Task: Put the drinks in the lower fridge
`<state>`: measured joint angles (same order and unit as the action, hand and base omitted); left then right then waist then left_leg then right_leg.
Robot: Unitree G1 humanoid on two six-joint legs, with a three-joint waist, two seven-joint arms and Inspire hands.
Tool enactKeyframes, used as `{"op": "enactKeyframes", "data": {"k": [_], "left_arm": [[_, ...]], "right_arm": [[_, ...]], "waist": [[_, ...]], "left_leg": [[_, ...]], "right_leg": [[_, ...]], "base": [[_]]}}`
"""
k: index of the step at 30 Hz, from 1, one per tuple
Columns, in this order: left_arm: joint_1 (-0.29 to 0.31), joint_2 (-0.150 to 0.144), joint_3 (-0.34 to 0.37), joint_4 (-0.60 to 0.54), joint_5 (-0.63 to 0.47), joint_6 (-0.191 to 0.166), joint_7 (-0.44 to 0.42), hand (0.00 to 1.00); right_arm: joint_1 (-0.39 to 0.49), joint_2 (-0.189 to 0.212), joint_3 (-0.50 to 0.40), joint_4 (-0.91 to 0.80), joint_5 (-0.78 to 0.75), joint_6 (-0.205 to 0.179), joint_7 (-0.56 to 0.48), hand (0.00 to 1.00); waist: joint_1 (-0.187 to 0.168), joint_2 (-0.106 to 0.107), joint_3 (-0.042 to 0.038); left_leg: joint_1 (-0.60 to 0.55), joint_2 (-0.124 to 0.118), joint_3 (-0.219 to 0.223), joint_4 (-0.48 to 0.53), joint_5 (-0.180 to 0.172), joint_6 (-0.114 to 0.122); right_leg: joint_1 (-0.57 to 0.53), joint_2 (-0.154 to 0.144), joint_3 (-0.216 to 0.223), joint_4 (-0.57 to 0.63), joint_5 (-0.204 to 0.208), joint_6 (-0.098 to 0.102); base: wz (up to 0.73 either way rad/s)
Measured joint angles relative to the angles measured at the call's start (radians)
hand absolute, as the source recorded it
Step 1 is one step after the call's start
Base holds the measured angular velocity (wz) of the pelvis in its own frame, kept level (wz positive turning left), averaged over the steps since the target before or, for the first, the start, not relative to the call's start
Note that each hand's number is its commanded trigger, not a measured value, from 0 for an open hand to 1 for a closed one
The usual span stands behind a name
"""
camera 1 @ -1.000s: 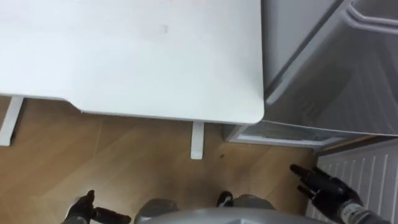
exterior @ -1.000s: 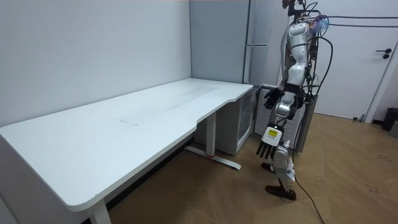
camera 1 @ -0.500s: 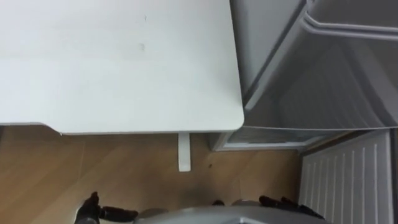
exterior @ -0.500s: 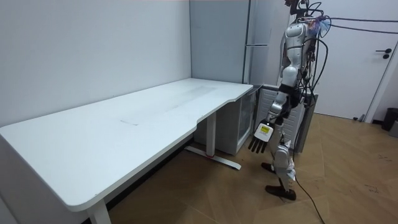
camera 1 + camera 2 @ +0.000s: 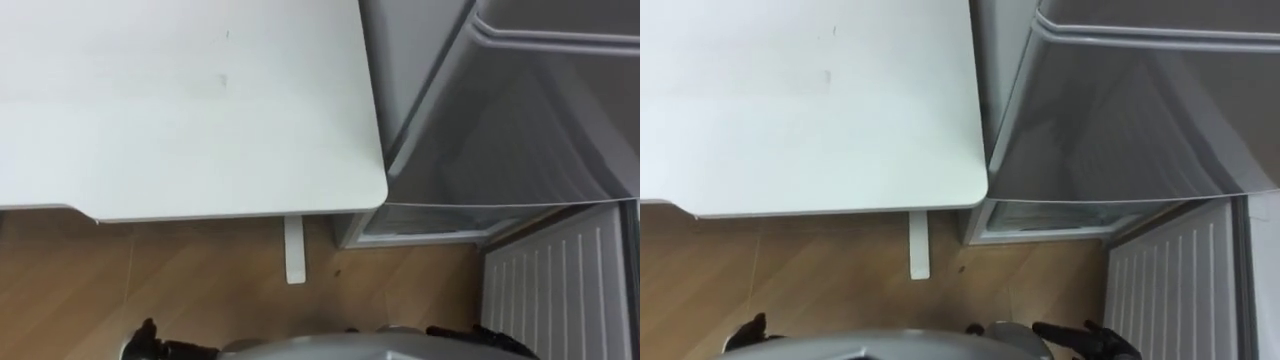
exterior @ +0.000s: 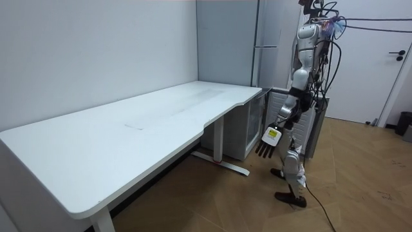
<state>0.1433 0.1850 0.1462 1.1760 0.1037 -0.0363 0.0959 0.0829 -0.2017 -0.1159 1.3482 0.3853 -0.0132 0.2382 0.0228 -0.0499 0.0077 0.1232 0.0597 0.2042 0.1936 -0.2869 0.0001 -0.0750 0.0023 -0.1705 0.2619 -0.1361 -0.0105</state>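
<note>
Room view showed the robot standing at the far end of the white counter (image 6: pixel 129 129), its left hand (image 6: pixel 266 145) hanging low at its side, fingers straight and loose, holding nothing. In the eye views the right hand (image 5: pixel 1085 342) lay low at the robot's front; its dark fingers looked stretched out rather than curled, and nothing sat in them. Ahead of the right hand rose the grey fridge (image 5: pixel 500 130), with a pale strip of its lower compartment (image 5: pixel 430 218) beneath the upper body; that compartment's door stood open. A ribbed white panel (image 5: pixel 555 290) stood just beside the right hand, on its outer side. The counter's corner lay ahead of the left hand, above the wooden floor (image 5: pixel 200 280). Where the drinks were I could not tell for sure; neither hand nor the counter carried one, so by my reckoning they were already put away. Drinks in bottles or cans would likely be stiff, smooth-walled and fairly heavy when full, and apt to slip if damp. I judged the safest hold to be round the middle of the body, thumb opposite the fingers, keeping it upright.
</note>
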Motion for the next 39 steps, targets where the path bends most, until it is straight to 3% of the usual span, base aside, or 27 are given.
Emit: {"op": "enactKeyframes", "data": {"k": [6, 14, 18, 21, 26, 36, 39], "left_arm": [[-0.006, 0.003, 0.069, 0.002, 0.019, -0.012, 0.002, 0.00], [0.006, 0.029, 0.087, 0.001, 0.048, -0.012, -0.004, 0.00], [0.007, 0.036, 0.090, -0.002, 0.060, -0.011, -0.012, 0.00], [0.013, 0.037, 0.089, -0.004, 0.061, -0.007, -0.012, 0.00], [0.015, 0.036, 0.084, -0.023, 0.066, -0.005, -0.012, 0.00], [0.026, 0.033, 0.080, -0.057, 0.066, 0.005, -0.012, 0.00], [0.029, 0.032, 0.085, -0.057, 0.067, 0.005, -0.012, 0.00]], "right_arm": [[-0.035, -0.003, -0.107, -0.047, -0.011, -0.023, -0.090, 0.00], [-0.041, -0.029, -0.208, -0.210, -0.096, -0.026, -0.189, 0.00], [-0.019, -0.031, -0.255, -0.337, -0.156, -0.039, -0.242, 0.00], [0.001, -0.036, -0.261, -0.461, -0.154, -0.045, -0.312, 0.00], [0.015, -0.041, -0.267, -0.608, -0.153, -0.052, -0.378, 0.00], [0.016, -0.049, -0.301, -0.623, -0.144, -0.052, -0.414, 0.00], [0.015, -0.076, -0.302, -0.623, -0.140, -0.052, -0.432, 0.00]], "waist": [[-0.029, -0.014, 0.0008], [-0.072, -0.026, -0.0044], [-0.077, -0.029, -0.0068], [-0.080, -0.033, -0.0087], [-0.122, -0.039, -0.0108], [-0.152, -0.035, -0.0062], [-0.154, -0.026, -0.0089]], "left_leg": [[0.009, -0.004, 0.027, -0.008, 0.001, 0.001], [0.029, -0.003, 0.040, -0.024, 0.001, 0.000], [0.026, -0.004, 0.055, -0.025, 0.001, 0.000], [0.028, -0.002, 0.083, -0.026, 0.001, 0.000], [0.030, -0.002, 0.092, -0.026, 0.002, 0.000], [0.028, -0.001, 0.101, -0.031, 0.001, 0.000], [0.028, 0.000, 0.104, -0.034, 0.001, 0.000]], "right_leg": [[-0.016, 0.001, 0.026, 0.026, -0.001, 0.000], [-0.015, 0.011, 0.043, 0.028, -0.001, -0.001], [-0.025, 0.012, 0.053, 0.027, -0.001, -0.001], [-0.035, 0.018, 0.073, 0.030, 0.002, -0.002], [-0.039, 0.021, 0.085, 0.031, 0.004, -0.003], [-0.046, 0.031, 0.109, 0.028, 0.011, -0.002], [-0.048, 0.035, 0.112, 0.025, 0.012, -0.002]], "base": [[-0.13], [-0.07], [-0.11], [-0.26], [-0.07], [-0.02], [-0.02]]}}
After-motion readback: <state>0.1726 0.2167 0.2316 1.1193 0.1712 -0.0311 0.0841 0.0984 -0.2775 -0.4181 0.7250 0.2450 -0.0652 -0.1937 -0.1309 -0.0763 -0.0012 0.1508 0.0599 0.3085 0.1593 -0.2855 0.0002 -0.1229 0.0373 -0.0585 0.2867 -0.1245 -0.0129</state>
